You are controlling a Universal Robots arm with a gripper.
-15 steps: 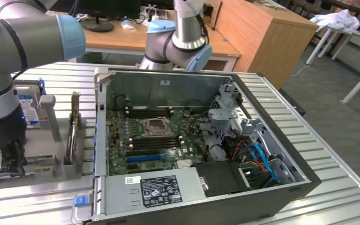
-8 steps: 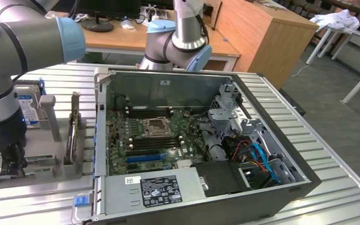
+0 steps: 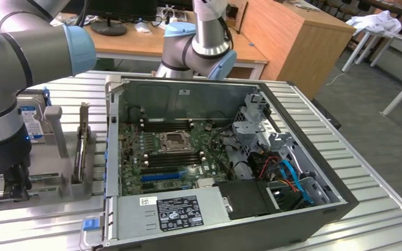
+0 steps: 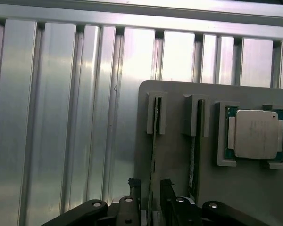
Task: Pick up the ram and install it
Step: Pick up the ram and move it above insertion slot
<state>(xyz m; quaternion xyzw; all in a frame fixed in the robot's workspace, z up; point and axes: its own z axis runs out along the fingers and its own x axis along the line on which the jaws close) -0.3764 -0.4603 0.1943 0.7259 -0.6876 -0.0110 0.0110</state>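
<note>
Two thin green ram sticks stand on edge in slots of a grey fixture plate (image 4: 179, 188). My gripper (image 4: 150, 185) hangs over the plate, open, its dark fingers (image 4: 134, 184) on either side of one ram stick (image 4: 154, 141) with a gap on each side. The second ram stick (image 4: 194, 150) stands in the neighbouring slot. In the exterior view my gripper (image 3: 10, 183) is low over the fixture at the exterior view's left, beside the open computer case (image 3: 187, 83). The motherboard (image 3: 173, 149) lies inside it, with its long black slots (image 3: 163, 125).
A silver processor (image 4: 254, 134) sits in a pocket of the plate beside the sticks. A labelled hard drive (image 3: 30, 123) stands in a grey holder behind my gripper. The table (image 3: 368, 198) is ribbed aluminium. Cables and a drive cage (image 3: 285, 172) fill the case's side.
</note>
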